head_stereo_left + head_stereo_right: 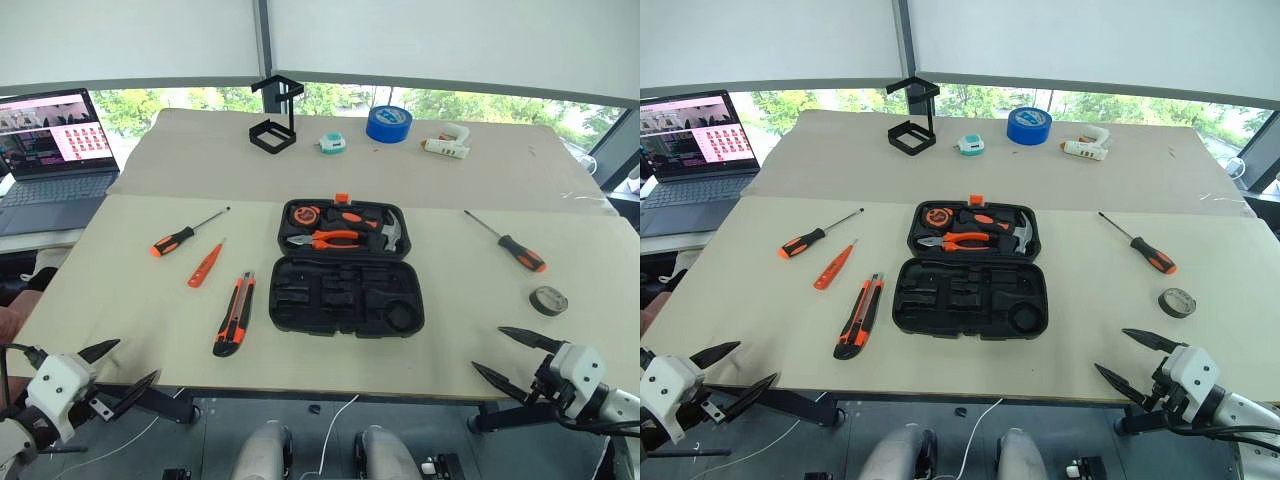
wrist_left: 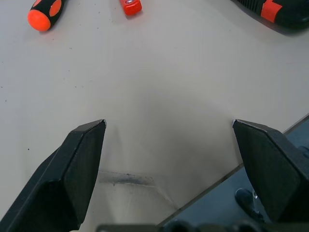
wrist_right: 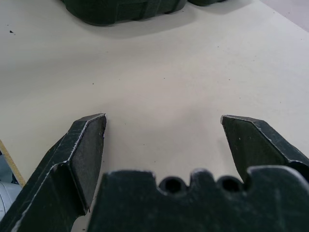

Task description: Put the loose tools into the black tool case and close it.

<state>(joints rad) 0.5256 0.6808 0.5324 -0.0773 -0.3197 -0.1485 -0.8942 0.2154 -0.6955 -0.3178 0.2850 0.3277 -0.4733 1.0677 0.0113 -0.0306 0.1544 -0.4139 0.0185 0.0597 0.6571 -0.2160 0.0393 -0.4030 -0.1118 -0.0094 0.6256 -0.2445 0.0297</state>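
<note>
While the case (image 1: 346, 270) lay open flat at the middle of the worktop (image 1: 450, 180), nothing loose had gone in yet, by the look of it. Its far half already carried pliers and a hammer; the near half's slots sat bare. Left of it lay a long screwdriver (image 1: 186, 234), the small orange screwdriver (image 1: 205, 265) and, nearest the case, the knife (image 1: 234, 314). Off to the right lay the second long screwdriver (image 1: 507, 243) and, nearer, the dark tape roll (image 1: 548, 300). So all five pickups remained, and the lid after that. The left pincer (image 1: 118, 372) hung at the near left edge, spread wide, empty, touching nothing. The right pincer (image 1: 517, 358) hovered near right, just short of the tape roll, equally wide and empty.
</note>
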